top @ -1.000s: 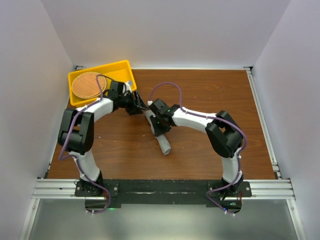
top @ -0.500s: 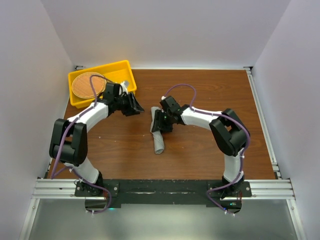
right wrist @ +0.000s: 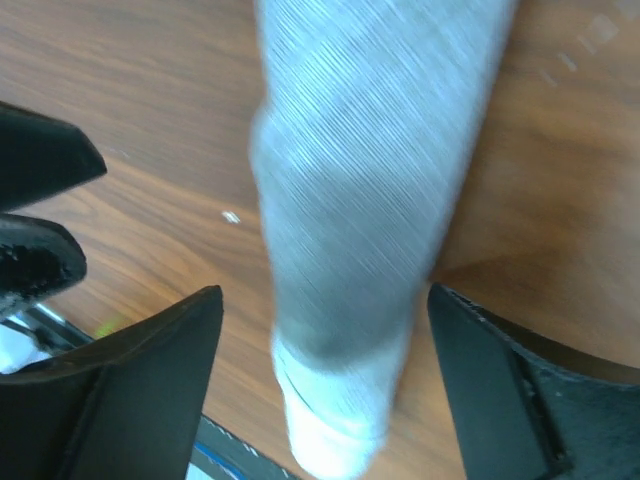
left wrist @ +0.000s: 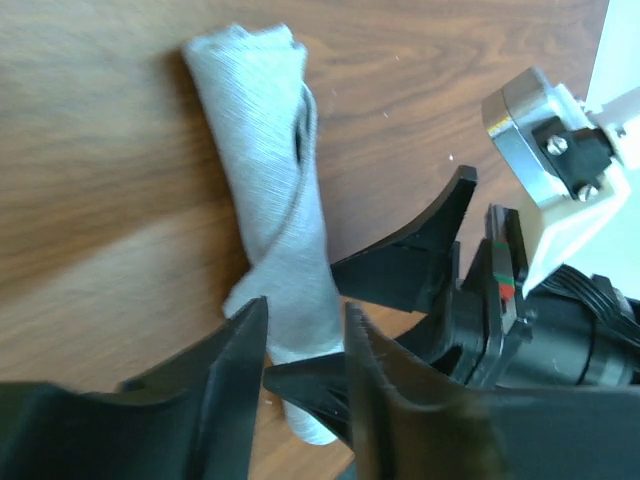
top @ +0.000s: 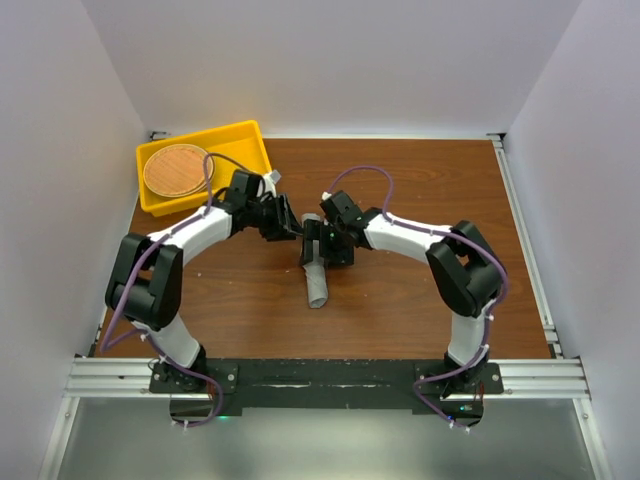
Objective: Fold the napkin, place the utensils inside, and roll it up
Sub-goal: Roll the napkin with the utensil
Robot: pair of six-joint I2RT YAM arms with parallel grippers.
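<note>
Your right pincer (right wrist: 320, 310) stands wide open astride the rolled napkin (left wrist: 270, 160) mid-table, holding nothing. The left pincer (left wrist: 303, 320), jaws narrowly apart and empty, crowds its far end. Nudge either and the roll (utensils hidden, presumably inside) could unwind. Open table (top: 400, 300) lies near and right; the yellow tray (top: 245, 135) sits far-left.

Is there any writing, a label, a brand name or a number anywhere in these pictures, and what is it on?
None: no word, label, number or sign can be read on the rolled napkin, the yellow tray, the woven disc or the table.
</note>
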